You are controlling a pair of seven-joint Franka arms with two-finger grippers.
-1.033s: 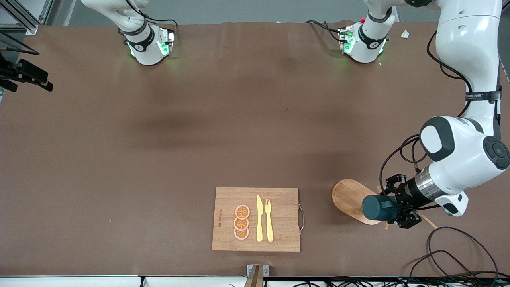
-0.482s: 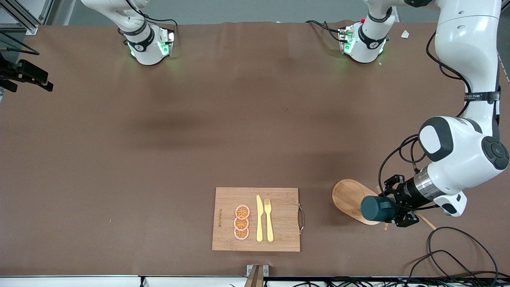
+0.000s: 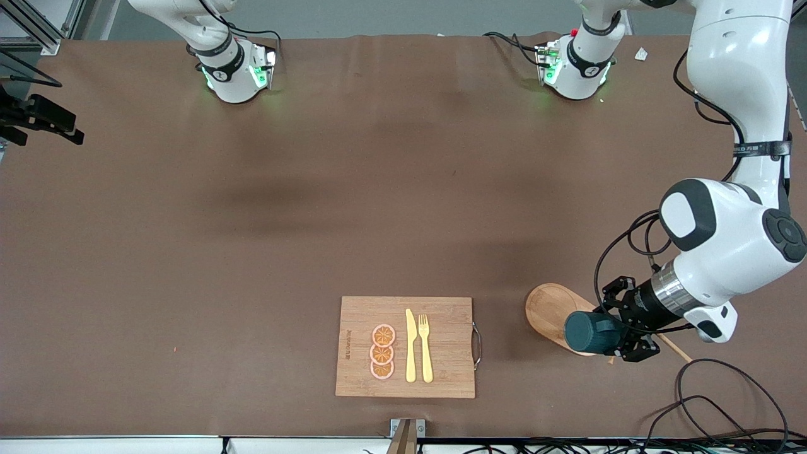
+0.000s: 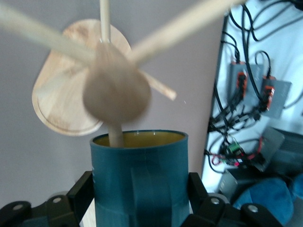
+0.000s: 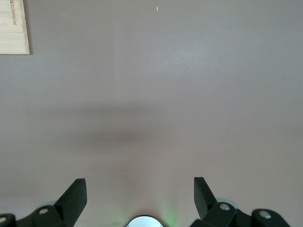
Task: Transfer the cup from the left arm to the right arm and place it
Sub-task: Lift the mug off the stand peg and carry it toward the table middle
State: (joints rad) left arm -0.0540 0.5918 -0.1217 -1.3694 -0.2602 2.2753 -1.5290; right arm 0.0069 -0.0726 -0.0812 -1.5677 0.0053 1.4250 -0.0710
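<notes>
In the front view, a matte brown cloth covers the table [image 3: 252, 252], faintly creased. Toward the left arm's end, the left gripper [image 3: 621, 331] has its black fingers clamped on the cup [image 3: 586, 332], a smooth dark teal cylinder lying on its side in the grasp, over the nearer edge of a rounded, pale wooden tray [image 3: 550, 310] with a raised rim. Thin wooden sticks [image 3: 674, 349] poke out from under the gripper onto the cloth. Near the middle of the table's nearer edge lies a rectangular bamboo cutting board [image 3: 441, 315] with a metal handle; on it sit three round orange slices [image 3: 382, 352] in a row, with a yellow knife [image 3: 410, 347] and a yellow fork [image 3: 425, 348] beside them. The right arm waits up at its base, its gripper at the left edge of this view. In the left wrist view, the cup [image 4: 139, 182] fills the space between the dark fingers [image 4: 80, 191], which press on its glossy wall; its inside is yellow-brown and a flat handle strip runs down its side. A blurred round wooden knob [image 4: 117, 92] and light wooden sticks [image 4: 189, 23] lie across the picture, with the oval tray [image 4: 57, 104] and its grooved rim farther off. In the right wrist view, the right gripper [image 5: 140, 196] hangs with its fingers spread wide over bare brown cloth [image 5: 151, 94]; a corner of the bamboo board [image 5: 13, 28] shows at the edge.
</notes>
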